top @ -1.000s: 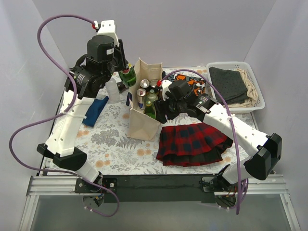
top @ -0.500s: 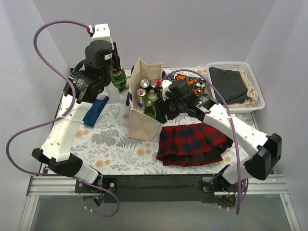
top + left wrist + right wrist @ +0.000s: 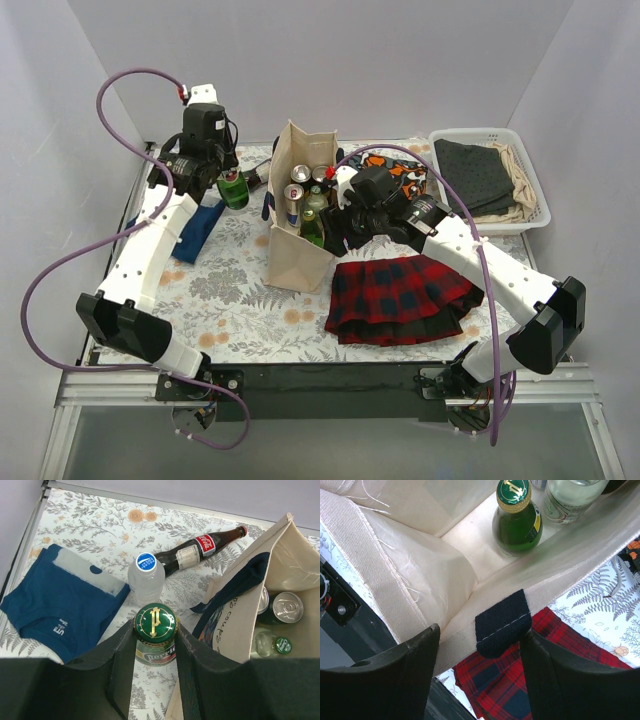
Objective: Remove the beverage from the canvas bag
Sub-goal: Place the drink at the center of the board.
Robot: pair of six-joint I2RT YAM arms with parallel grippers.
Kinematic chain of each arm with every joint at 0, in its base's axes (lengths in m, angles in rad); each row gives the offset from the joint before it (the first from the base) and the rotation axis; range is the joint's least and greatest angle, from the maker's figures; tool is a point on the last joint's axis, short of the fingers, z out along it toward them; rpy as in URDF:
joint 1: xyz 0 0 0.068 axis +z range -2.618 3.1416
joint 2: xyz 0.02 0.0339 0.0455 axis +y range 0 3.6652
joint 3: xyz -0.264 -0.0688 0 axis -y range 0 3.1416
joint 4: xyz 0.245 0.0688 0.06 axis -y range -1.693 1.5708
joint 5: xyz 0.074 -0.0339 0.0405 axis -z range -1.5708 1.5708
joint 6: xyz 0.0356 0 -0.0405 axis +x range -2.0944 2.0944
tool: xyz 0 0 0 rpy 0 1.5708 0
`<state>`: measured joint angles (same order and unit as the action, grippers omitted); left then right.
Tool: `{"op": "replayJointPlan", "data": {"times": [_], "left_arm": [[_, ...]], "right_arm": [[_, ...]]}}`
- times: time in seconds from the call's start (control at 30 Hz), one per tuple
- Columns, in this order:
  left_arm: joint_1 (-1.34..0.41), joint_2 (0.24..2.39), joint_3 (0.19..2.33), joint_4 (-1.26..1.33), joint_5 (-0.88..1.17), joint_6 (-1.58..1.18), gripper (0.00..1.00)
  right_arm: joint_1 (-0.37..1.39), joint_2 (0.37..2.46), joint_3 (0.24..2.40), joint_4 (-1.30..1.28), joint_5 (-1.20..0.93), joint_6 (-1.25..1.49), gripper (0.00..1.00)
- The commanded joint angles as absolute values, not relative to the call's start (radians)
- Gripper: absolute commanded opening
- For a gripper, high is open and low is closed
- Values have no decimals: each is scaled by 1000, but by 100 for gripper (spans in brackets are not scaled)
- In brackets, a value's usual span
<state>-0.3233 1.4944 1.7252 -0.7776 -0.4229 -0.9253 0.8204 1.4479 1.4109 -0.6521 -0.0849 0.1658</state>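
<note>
My left gripper [image 3: 155, 632] is shut on the neck of a green Perrier bottle [image 3: 155, 625], the beverage, which hangs upright above the floral cloth just left of the canvas bag [image 3: 240, 625]. From above, that bottle [image 3: 232, 190] sits left of the cream bag [image 3: 295, 255], clear of it. My right gripper [image 3: 480, 635] stands open over the bag's rim [image 3: 420, 570], its fingers either side of a navy strap patch [image 3: 502, 622]. Another green bottle [image 3: 517, 520] and a clear bottle [image 3: 570, 500] stand inside the bag. The right gripper [image 3: 335, 225] is at the bag's right wall.
A cola bottle [image 3: 200, 550] lies on the cloth behind a capped water bottle [image 3: 145, 577]. A blue garment [image 3: 55, 610] lies to the left. Cans [image 3: 293, 200] stand in the bag. A red plaid skirt [image 3: 400, 295] lies front right; a white basket [image 3: 490, 180] holds clothes at back right.
My left arm has carried the green bottle leftward and downward, away from the bag's top. The right arm and the bag have stayed put.
</note>
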Motion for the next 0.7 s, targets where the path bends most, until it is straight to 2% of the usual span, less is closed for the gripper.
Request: {"op": "replayJointPlan", "data": {"times": [0.0,0.67], "left_arm": [[-319,1437,1706,-551,-364,-960,0],[-310,1517,1503,-313,-344,-968,0]], "right_arm": [[824,1425,1448,-678,-86,161,70],[825,1431,1448,-681,-75,160,70]]}}
